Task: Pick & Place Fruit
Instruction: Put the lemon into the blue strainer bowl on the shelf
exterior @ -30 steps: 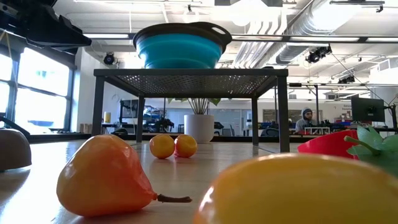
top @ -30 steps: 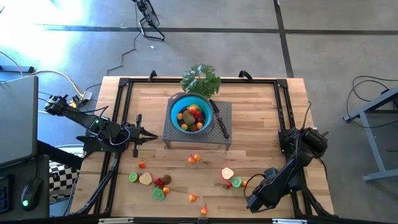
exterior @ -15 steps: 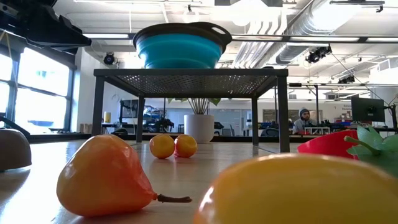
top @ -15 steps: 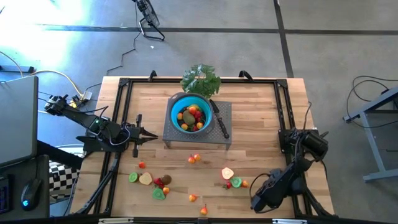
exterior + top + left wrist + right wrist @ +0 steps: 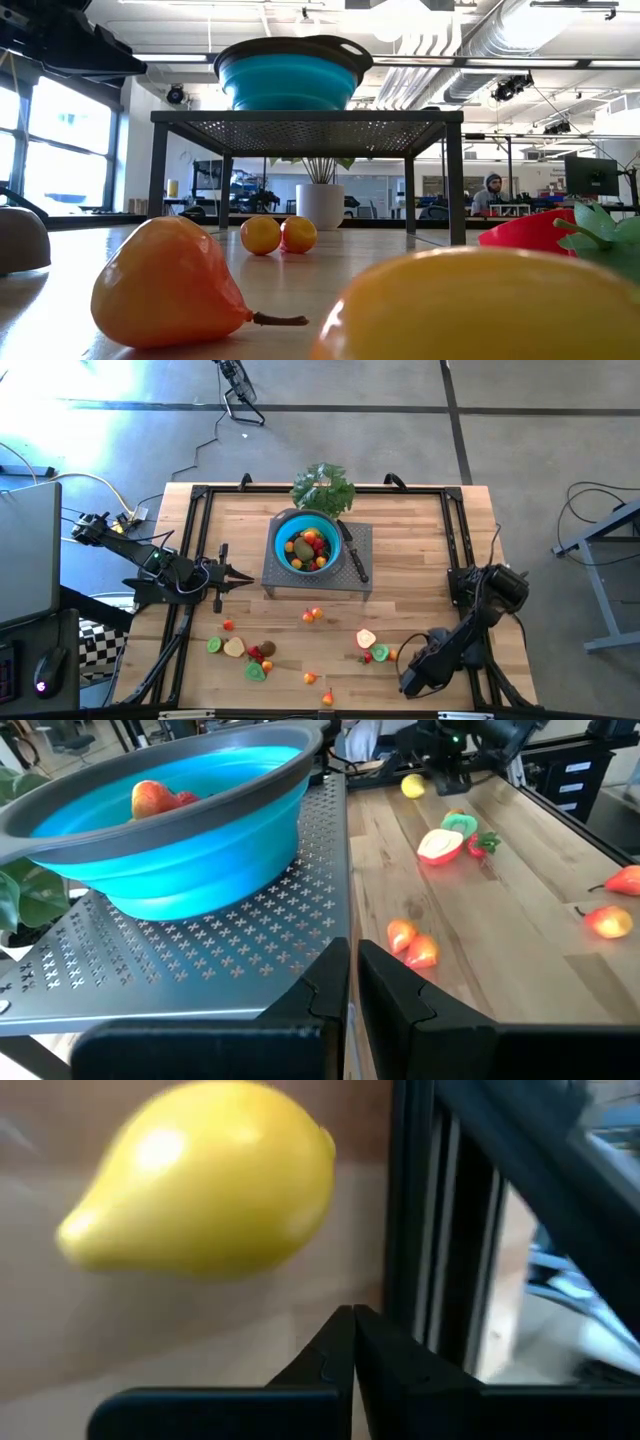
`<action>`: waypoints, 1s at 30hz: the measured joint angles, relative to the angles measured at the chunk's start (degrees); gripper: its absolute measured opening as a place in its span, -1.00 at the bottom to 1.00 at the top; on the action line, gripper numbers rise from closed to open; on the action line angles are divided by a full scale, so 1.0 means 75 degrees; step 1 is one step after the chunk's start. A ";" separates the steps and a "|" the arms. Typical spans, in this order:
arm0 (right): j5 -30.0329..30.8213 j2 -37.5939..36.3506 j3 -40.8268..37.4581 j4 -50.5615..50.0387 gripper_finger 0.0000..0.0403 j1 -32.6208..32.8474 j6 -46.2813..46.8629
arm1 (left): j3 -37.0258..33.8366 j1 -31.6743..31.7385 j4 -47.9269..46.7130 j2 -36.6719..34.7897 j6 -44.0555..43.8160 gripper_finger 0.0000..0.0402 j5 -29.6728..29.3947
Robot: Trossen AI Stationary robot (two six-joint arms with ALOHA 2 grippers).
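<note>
Several toy fruits lie scattered on the table's near half from above, more inside the blue bowl on its grey stand; no writing is legible. The left gripper rests beside that stand with fingers closed on nothing, while the right gripper, fingertips pressed together and empty, sits just beside a yellow lemon at the table's near right edge.

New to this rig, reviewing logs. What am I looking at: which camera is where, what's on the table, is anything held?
Two dark robot arms work at a wooden table. One camera looks straight down, one sits at tabletop height, and one rides on each wrist. A blue bowl already holding some fruit stands on a grey perforated stand, with more toy fruit scattered on the table's near half. The left gripper waits beside the stand, fingers shut and empty. The right gripper is near the table's front edge, shut, with a yellow lemon just ahead. Nothing is held.
</note>
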 joint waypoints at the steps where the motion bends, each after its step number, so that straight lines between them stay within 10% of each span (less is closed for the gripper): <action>1: 0.0247 -0.0093 0.0000 -0.0043 -0.99 -0.0025 0.0136 | 0.0000 -0.0001 0.0000 -0.0003 0.0038 -0.89 0.0000; 9: 0.0748 -0.0932 0.0108 -0.0310 -0.99 -0.0224 0.0390 | 0.0000 0.0000 -0.0038 0.0000 0.0119 -0.89 0.0000; 21: 0.3805 -0.2459 0.0277 -0.2041 -0.99 -0.0743 0.0067 | 0.0000 -0.0001 -0.0030 -0.0001 0.0128 -0.89 0.0000; 30: 0.3827 -0.2473 0.0139 -0.2460 -0.99 -0.0873 0.0078 | 0.0000 -0.0003 -0.0029 0.0000 0.0131 -0.89 0.0000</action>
